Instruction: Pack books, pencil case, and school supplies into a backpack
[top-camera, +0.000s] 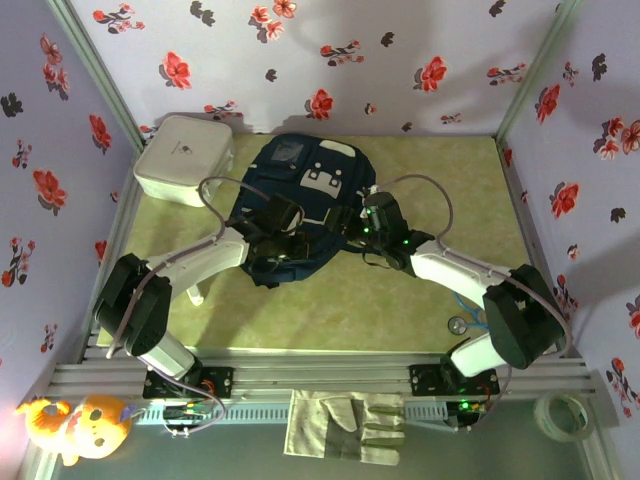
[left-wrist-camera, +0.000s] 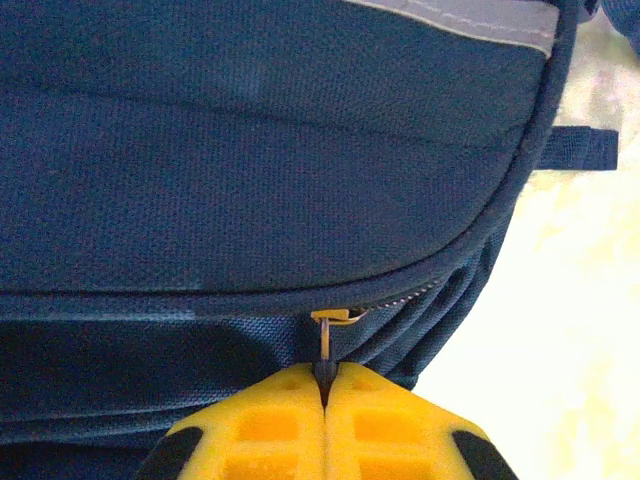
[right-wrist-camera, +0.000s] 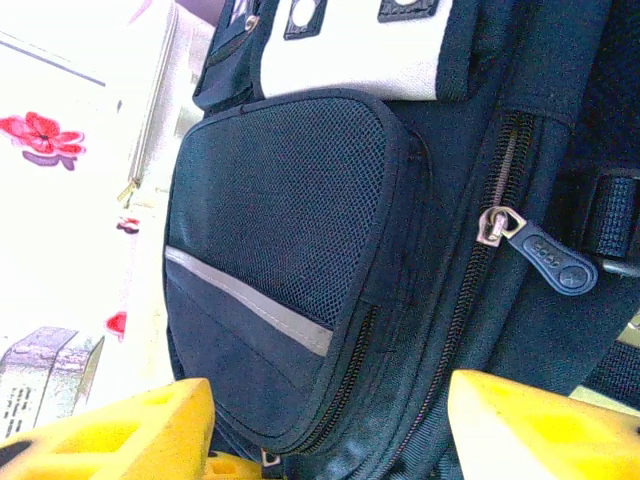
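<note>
Backpack (top-camera: 300, 200) mid-table, white box (top-camera: 185, 158) near its far-left corner; stethoscope at the near right.

One backpack (top-camera: 300, 188), one white box (top-camera: 185, 158)

1. Top view: soft, even, cool light from above. Shadows on the desk (top-camera: 420, 300) are faint. The backpack (top-camera: 300, 205) reads dark navy and its pockets are visible. Straight lines bow slightly toward the edges.
2. Left wrist: the backpack weave is sharp. The desk to its right glares near-white. The left tool (left-wrist-camera: 322, 395) is slightly soft.
3. Right wrist: the backpack mesh is crisp. Everything to its left is blown out. The right tool (right-wrist-camera: 335, 430) is blurred.
</note>
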